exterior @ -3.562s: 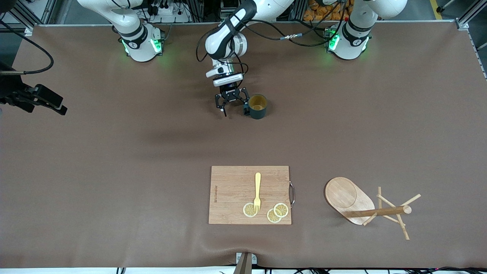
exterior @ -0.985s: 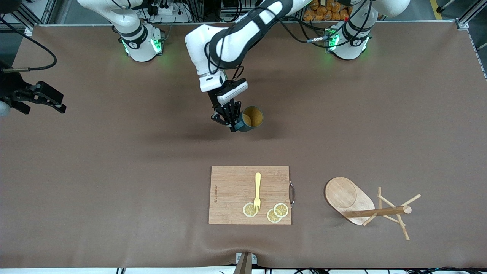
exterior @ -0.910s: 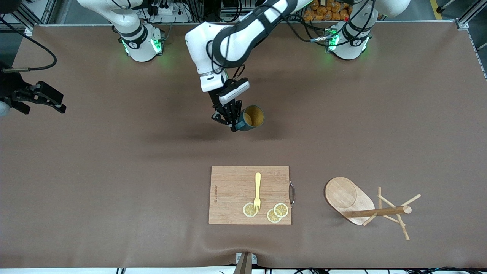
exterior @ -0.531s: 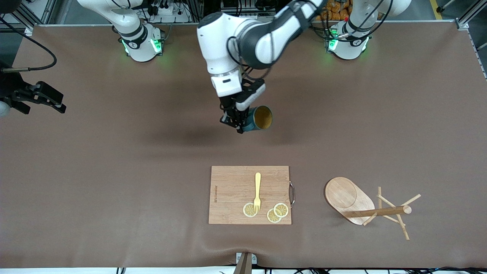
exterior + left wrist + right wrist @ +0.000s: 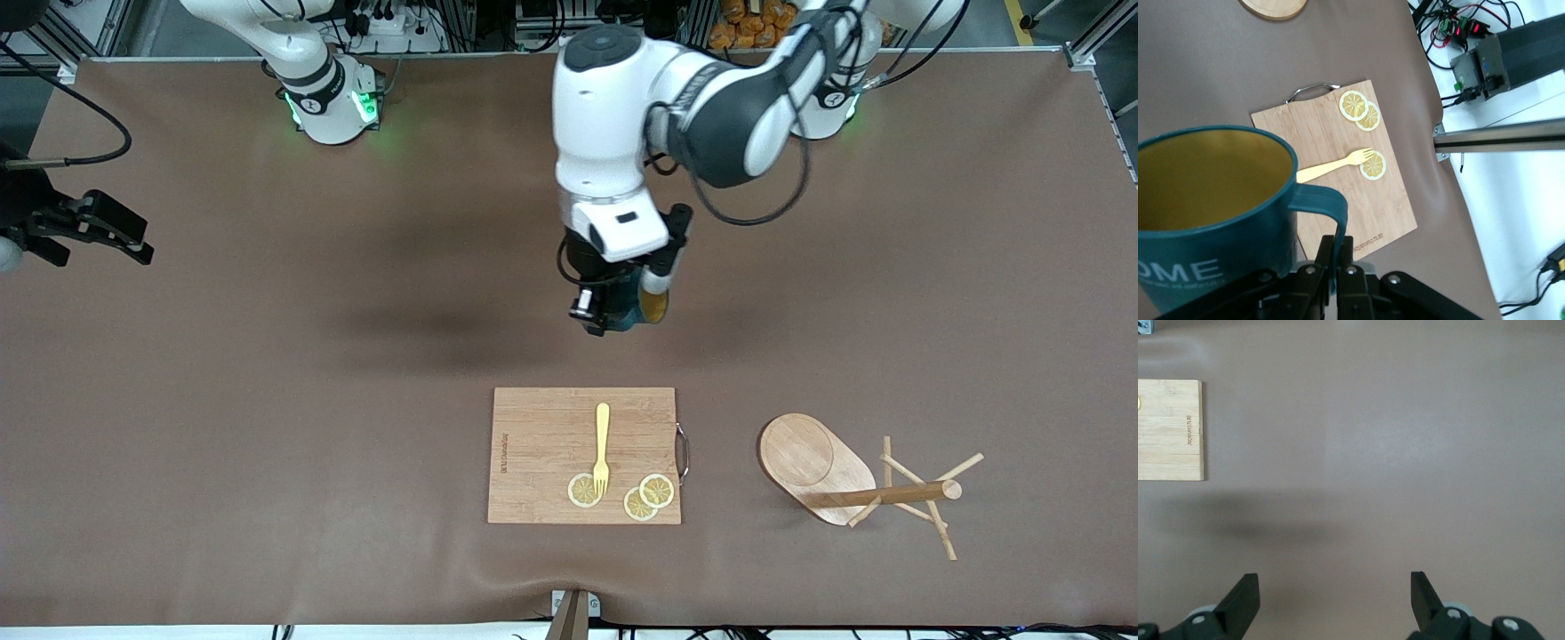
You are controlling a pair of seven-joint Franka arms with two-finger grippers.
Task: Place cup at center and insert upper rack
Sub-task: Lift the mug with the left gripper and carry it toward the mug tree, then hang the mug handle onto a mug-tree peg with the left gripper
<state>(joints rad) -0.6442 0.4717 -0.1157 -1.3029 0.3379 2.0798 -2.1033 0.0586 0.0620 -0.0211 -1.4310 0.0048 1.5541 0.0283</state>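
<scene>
Cup (image 5: pixel 1211 200): one, handle pinched by left gripper (image 5: pixel 1337 257); right gripper (image 5: pixel 1335 600) wide; three lemon slices (image 5: pixel 656 490).

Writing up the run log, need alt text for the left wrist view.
The left gripper, shut on the handle, holds a dark teal mug with a yellowish interior in the air above a brown table. Below lies a rectangular wooden cutting board carrying a yellow fork and three lemon slices.

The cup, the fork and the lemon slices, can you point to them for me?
cup (image 5: pixel 1211 220), left wrist view, teal outer wall.
fork (image 5: pixel 602 444), front view, middle of its handle.
lemon slices (image 5: pixel 657 490), front view, centre of one slice.
</scene>
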